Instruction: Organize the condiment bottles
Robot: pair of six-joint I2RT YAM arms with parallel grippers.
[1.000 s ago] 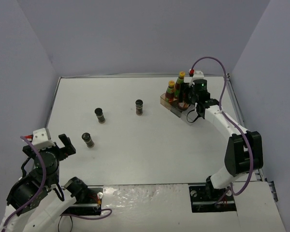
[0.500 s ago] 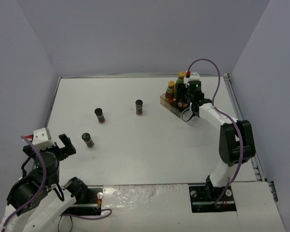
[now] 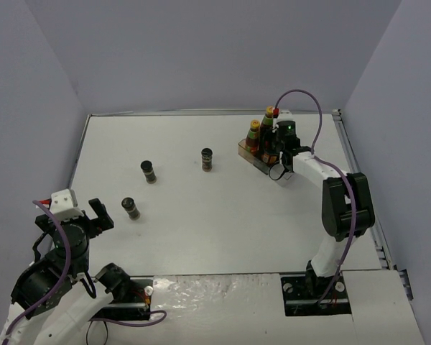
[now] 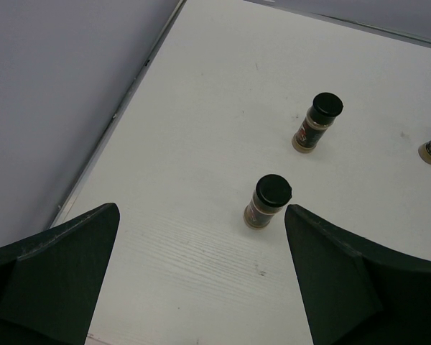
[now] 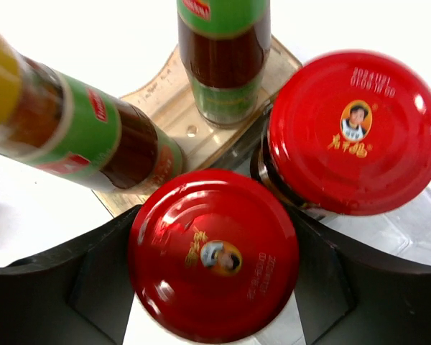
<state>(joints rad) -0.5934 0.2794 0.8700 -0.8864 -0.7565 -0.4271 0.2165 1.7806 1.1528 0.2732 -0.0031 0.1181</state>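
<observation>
This was a robot lab's test cell. A white counter [image 3: 223, 230] was boxed in on three sides by plain pale walls [image 3: 201, 50]. Two arms [image 3: 345, 205] were bolted to plates [image 3: 316, 296] at its near edge, with purple cables [image 3: 302, 93] looping from them. The goods on it were few: small shakers [image 3: 149, 171], sauce bottles [image 3: 253, 133] and red-lidded jars [image 5: 355, 129].

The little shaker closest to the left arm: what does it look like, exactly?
This tiny shaker has a round black cap over a brownish body with a label. It stands upright on the white table, apart from the other shakers, touching nothing else. The left end effector hovers open short of it.
</observation>
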